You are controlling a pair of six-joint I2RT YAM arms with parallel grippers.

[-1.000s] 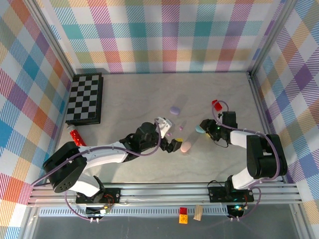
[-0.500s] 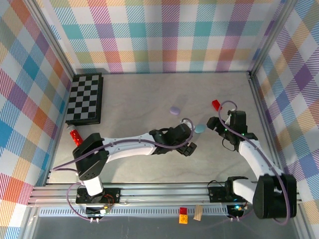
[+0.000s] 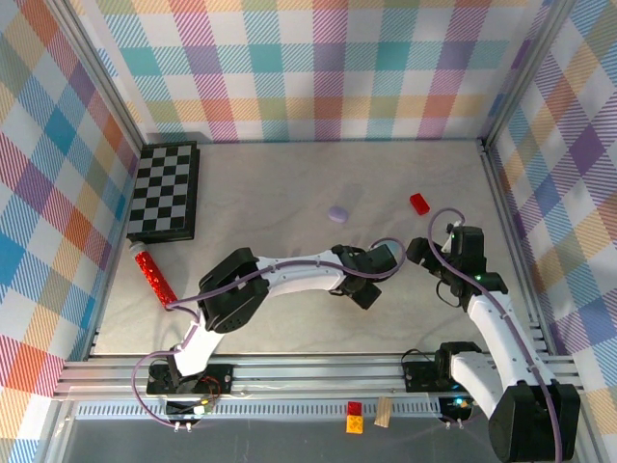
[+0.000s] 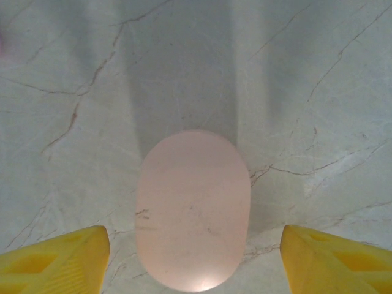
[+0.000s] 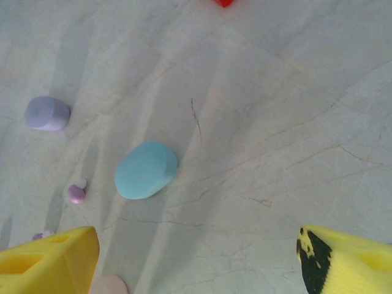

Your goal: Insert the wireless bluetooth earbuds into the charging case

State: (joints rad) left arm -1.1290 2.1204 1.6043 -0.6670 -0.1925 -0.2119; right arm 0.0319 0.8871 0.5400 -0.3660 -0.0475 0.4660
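The closed pink charging case lies flat on the marble table, centred between the yellow fingers of my open left gripper, which hovers above it without touching. In the top view the left gripper covers this case. My right gripper is open over bare table, and sits right of the left one in the top view. Ahead of it lie a closed pale blue case, a lilac case, a tiny pink-lilac earbud and another earbud by its left finger.
A red block lies at the back right, beyond the lilac case. A folded chessboard rests at the far left with a red glittery tube near it. Metal frame rails and checkered walls bound the table.
My left arm has stretched further right across the middle, now over the pink case and partly hiding the blue one from above. The right gripper has drawn back to the right.
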